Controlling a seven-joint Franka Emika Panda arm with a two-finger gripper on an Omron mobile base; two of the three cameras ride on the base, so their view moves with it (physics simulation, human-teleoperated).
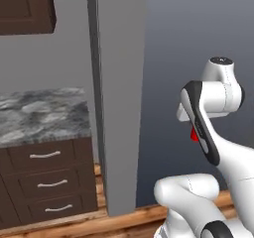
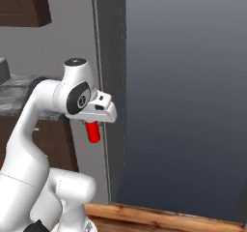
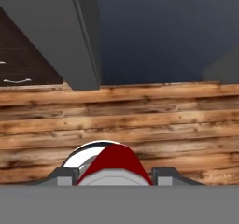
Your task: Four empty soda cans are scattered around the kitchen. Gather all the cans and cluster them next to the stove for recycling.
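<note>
A red soda can (image 2: 92,132) hangs upright under the hand, high above the floor, with my gripper (image 2: 92,124) shut on its upper part. Behind the forearm, a small red piece of the soda can (image 1: 194,134) shows in the left base view. Seen from the hand, the soda can (image 3: 109,158) with its silver rim sits between the two dark fingertips (image 3: 65,175), and my gripper (image 3: 114,174) is closed on it. The stove is out of view.
A tall grey panel (image 1: 116,98) stands just ahead, beside a broad dark wall face (image 2: 188,95). To the left are a marble counter (image 1: 42,113) over dark drawers (image 1: 47,180) and an upper cabinet (image 1: 25,9). Wooden floor (image 3: 140,125) lies below.
</note>
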